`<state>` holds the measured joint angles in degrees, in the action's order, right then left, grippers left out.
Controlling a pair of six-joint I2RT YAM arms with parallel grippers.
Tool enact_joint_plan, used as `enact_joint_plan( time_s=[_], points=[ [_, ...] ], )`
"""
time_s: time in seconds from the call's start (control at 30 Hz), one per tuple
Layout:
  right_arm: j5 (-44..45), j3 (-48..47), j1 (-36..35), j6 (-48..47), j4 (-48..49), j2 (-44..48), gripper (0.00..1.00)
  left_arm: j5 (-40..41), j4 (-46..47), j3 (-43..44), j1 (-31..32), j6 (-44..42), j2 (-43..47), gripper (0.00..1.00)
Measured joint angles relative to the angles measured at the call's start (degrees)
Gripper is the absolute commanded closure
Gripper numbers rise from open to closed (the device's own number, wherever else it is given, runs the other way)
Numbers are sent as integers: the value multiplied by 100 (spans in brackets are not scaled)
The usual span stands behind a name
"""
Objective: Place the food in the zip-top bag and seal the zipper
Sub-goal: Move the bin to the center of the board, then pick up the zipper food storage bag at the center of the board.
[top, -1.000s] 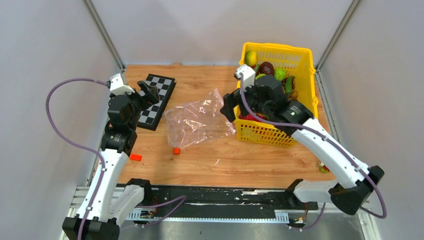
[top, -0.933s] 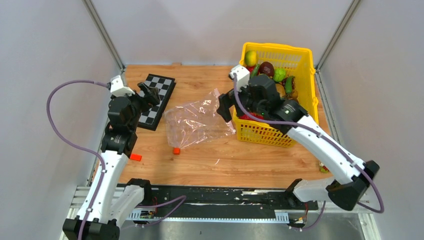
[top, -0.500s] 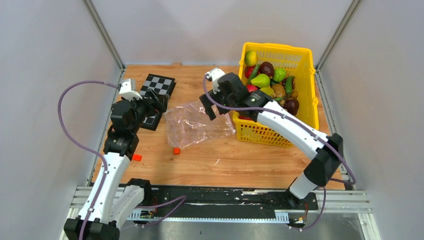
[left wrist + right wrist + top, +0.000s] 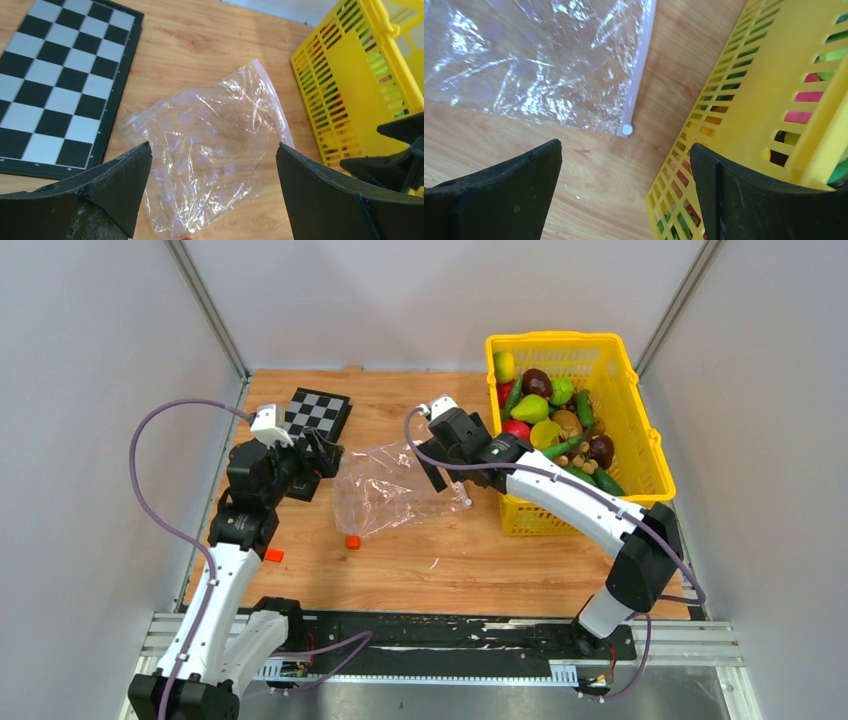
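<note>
The clear crinkly zip-top bag point(image 4: 392, 485) lies flat and empty on the wooden table; it also shows in the left wrist view point(image 4: 210, 150) and the right wrist view point(image 4: 534, 65). Its pale pinkish zipper point(image 4: 639, 70) runs along the edge facing the basket. The food point(image 4: 548, 420), red, green, yellow and dark purple toy fruits, fills the yellow mesh basket point(image 4: 640, 455). My left gripper point(image 4: 322, 453) is open and empty at the bag's left edge. My right gripper point(image 4: 438, 470) is open and empty over the bag's right edge, beside the basket.
A black-and-white chessboard point(image 4: 318, 420) lies at the back left, under my left gripper. Small orange-red blocks lie on the table: one point(image 4: 352, 541) by the bag's near corner, another point(image 4: 272, 555) near the left arm. Grey walls enclose the table.
My right arm has moved down toward the bag's right edge. The basket shifted right, uncovering the fruits. My left gripper moved right toward the bag.
</note>
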<state>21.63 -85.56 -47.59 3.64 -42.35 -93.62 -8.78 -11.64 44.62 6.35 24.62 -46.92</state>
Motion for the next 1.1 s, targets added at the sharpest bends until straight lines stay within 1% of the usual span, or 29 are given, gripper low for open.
enact_joint_plan(
  time_s=[0.17, 0.2, 0.23, 0.3, 0.37, 0.5, 0.63, 0.73, 0.83, 1.0, 1.07, 1.1],
  points=[
    [-83, 170, 146, 133, -160, 94, 2, -544, -118, -254, 68, 15, -20, 0],
    [-122, 122, 157, 149, -177, 55, 3, -634, -157, -291, 118, 17, -33, 0],
    [-138, 20, 166, 162, -216, -22, 8, -726, -221, -334, 208, 17, -50, 1],
    [-175, -310, 173, 175, -249, -304, 11, -881, -315, -444, 455, 22, -48, 2],
    [-225, -732, 197, 181, -234, -715, 12, -1003, -393, -643, 750, 79, 20, 4],
    [-278, -1604, 269, 186, -190, -1705, 15, -1172, -479, -1283, 1185, 385, 452, 7],
    [-389, -2061, 452, 234, -192, -2282, 18, -1185, -501, -1845, 1493, 778, 975, 8],
    [-448, -2269, 671, 271, -192, -2575, 18, -1161, -463, -2116, 1759, 1016, 1093, 9],
    [-490, -2452, 837, 280, -192, -2791, 17, -1102, -227, -2304, 2061, 1198, 955, 9],
    [-529, -2688, 1054, 304, -146, -3209, 21, -769, 155, -2337, 2610, 1261, 203, 10],
    [-557, -2688, 1067, 308, -111, -3351, 24, -544, 181, -2341, 2736, 1255, -28, 10],
    [-584, -2688, 1067, 313, -85, -3410, 29, -437, 212, -2365, 2761, 1255, -92, 11]
  ],
)
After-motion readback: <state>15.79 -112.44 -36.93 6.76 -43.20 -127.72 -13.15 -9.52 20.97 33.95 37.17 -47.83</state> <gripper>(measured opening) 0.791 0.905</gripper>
